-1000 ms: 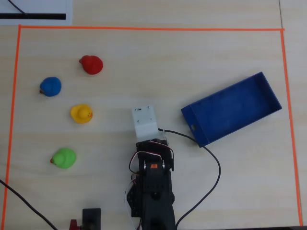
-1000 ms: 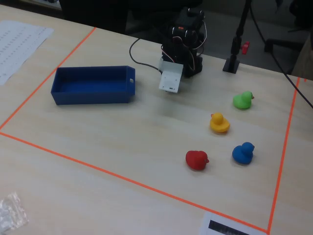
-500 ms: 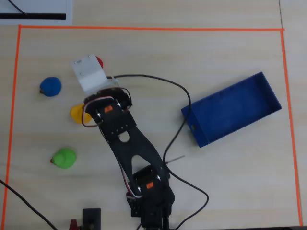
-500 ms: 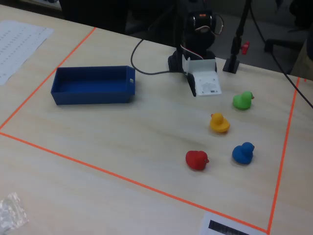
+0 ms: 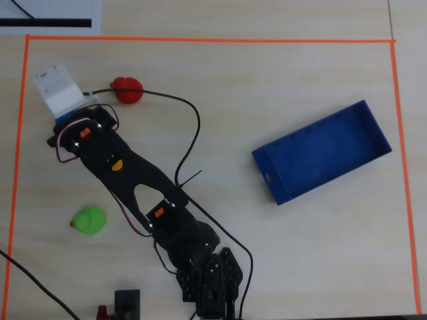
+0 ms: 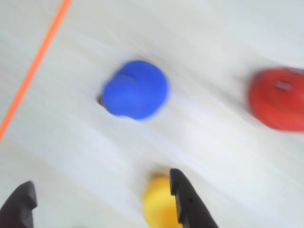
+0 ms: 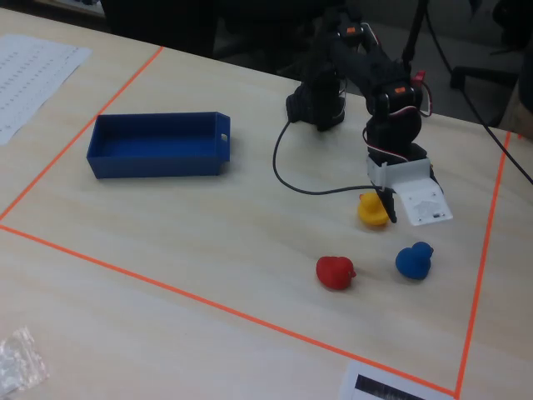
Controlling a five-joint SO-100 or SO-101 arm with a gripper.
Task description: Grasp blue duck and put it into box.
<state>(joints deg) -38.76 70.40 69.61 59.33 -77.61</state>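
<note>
The blue duck [image 7: 413, 261], smooth and rounded, is seen on the pale wood-grain worktop [image 7: 208, 242], just beside the red duck [image 7: 335, 272]. The tool [image 6: 102, 194] is held wide and empty above it, a yellow duck [image 7: 372, 209] lying under one finger. The box [image 7: 158, 146], low-walled, stands well apart.
</note>
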